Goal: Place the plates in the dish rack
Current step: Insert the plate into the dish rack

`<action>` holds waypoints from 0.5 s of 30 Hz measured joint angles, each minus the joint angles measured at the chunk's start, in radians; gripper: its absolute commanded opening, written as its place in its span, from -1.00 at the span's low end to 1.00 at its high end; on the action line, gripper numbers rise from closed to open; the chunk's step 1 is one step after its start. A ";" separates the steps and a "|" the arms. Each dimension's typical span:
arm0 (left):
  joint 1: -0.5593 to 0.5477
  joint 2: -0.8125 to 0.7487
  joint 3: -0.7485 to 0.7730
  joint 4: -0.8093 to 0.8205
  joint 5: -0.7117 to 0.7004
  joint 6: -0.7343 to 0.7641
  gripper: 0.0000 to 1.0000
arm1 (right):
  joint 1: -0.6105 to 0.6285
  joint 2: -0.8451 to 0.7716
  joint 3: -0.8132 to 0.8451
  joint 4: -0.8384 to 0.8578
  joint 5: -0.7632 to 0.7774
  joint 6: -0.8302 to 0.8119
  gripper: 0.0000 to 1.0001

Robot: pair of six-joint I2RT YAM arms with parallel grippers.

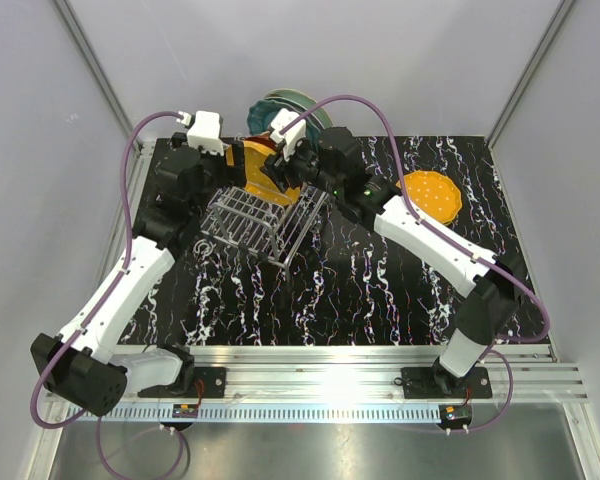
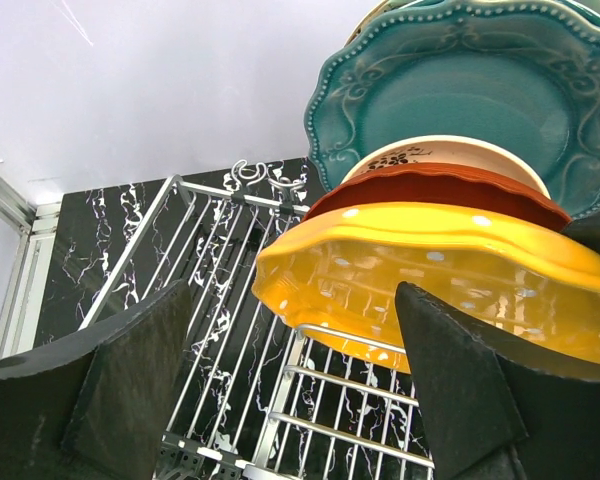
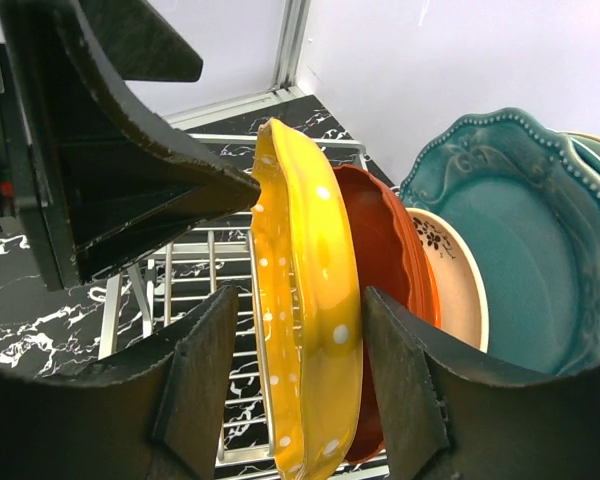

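The yellow dotted plate (image 3: 305,300) stands on edge in the rack (image 1: 255,222), at the desk's (image 1: 380,290) 11 o'clock, before a red plate (image 3: 385,240), cream plate (image 3: 450,275) and teal plate (image 3: 520,250). The left fingers (image 2: 130,370) and right fingers (image 3: 205,380) straddle its rim, both released. An orange dotted plate (image 1: 430,196) lies flat at 2 o'clock.

1. Standing plates (image 2: 460,90) are filling the rack's (image 1: 252,215) far end, leaving thin gaps.
2. The left tool (image 2: 295,290) and right tool (image 3: 300,300) are crowding the yellow plate's (image 3: 310,230) rim.
3. The rack's nearer slots are lying open.
4. A dotted plate (image 1: 430,195) is blocking the tabletop's (image 1: 380,300) right; the near half is offering room.
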 measured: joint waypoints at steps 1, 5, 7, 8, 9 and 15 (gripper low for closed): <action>0.000 0.000 -0.001 0.001 0.000 0.000 0.74 | 0.000 0.000 0.002 0.000 0.005 0.001 0.22; 0.000 0.000 -0.002 0.002 0.000 0.000 0.76 | 0.000 0.000 0.003 0.000 0.016 0.003 0.23; 0.000 0.000 -0.002 0.002 0.000 0.000 0.79 | 0.000 0.000 0.003 0.000 0.018 0.003 0.25; 0.000 0.000 -0.002 0.002 0.000 0.000 0.79 | 0.001 0.000 0.003 0.000 0.021 0.003 0.26; 0.000 0.000 -0.002 0.002 0.000 0.000 0.81 | 0.001 0.000 0.003 0.000 0.024 0.003 0.27; 0.000 0.000 -0.002 0.006 -0.001 0.000 0.96 | 0.001 -0.005 0.003 0.000 0.034 0.007 0.39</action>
